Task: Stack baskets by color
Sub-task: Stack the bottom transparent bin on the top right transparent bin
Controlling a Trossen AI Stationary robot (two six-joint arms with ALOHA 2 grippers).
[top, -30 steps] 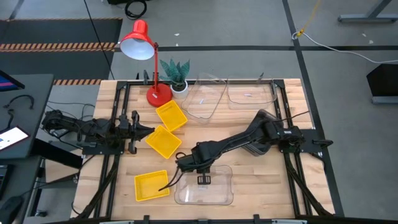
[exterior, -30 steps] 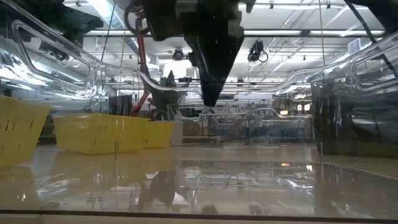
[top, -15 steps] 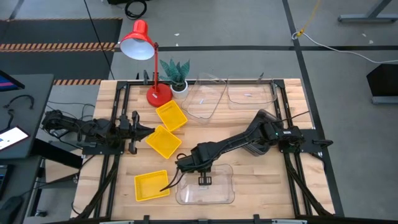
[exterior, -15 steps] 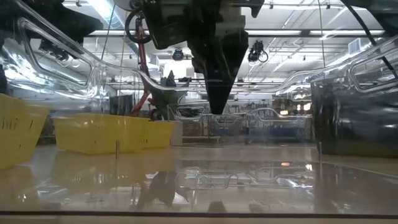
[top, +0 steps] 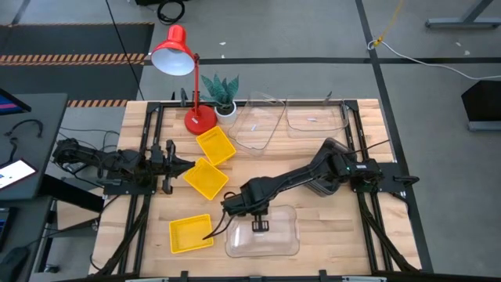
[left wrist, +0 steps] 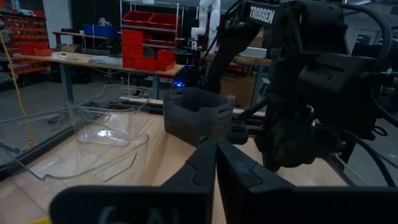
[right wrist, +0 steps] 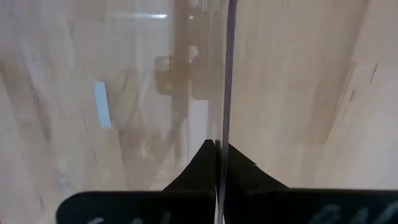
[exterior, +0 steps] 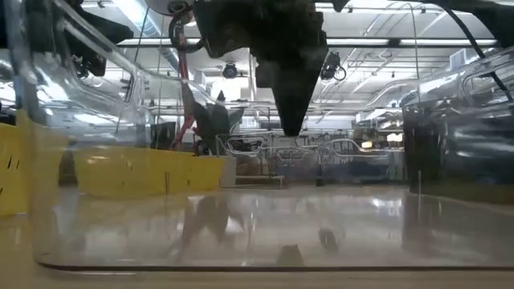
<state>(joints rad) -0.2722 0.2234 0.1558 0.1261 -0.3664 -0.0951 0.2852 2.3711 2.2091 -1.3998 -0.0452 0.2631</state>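
Observation:
A clear basket lies near the table's front edge, with my right gripper shut on its far wall. Two more clear baskets sit at the back. Three yellow baskets lie on the left half. Dark grey baskets stand stacked under my right arm. At the left side, my left gripper waits shut and level, holding nothing. My right gripper holds the clear basket's far wall, left of that wall's middle. It pinches the thin wall between its two fingers, one inside the basket and one outside. The fingers come from above, pointing down. The basket's bottom is down at the table.
A red desk lamp and a small potted plant stand at the back left. Black frame rails run along both sides of the wooden table. Bare wood lies right of the held basket.
My right gripper has shifted a little toward the table's right edge, and the clear basket has slid with it the same way. In the low view the basket's left wall has come into sight.

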